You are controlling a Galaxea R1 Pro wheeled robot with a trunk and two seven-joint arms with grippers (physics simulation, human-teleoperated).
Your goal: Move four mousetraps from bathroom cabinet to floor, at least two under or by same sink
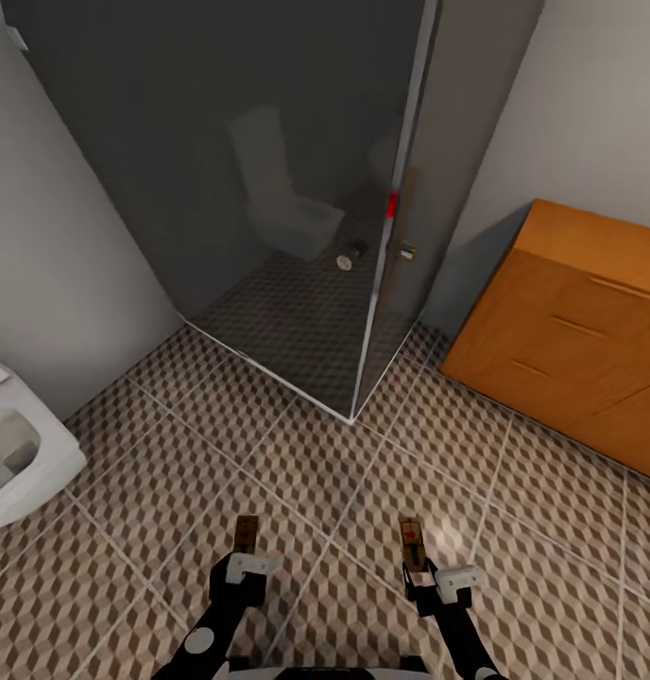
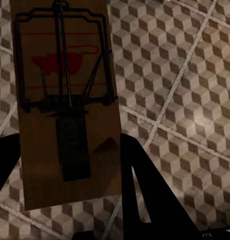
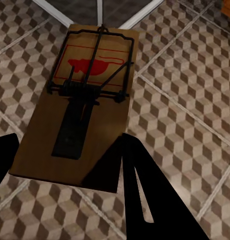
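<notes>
Two flat tan-wood mousetraps with dark wire springs are sticking forward from between the fingers, above the cube-patterned tile floor. The left gripper is clasping one mousetrap; the right gripper is clasping the other mousetrap.

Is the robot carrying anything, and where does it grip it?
Yes: each gripper, left and right, holds one mousetrap by its near end.
</notes>
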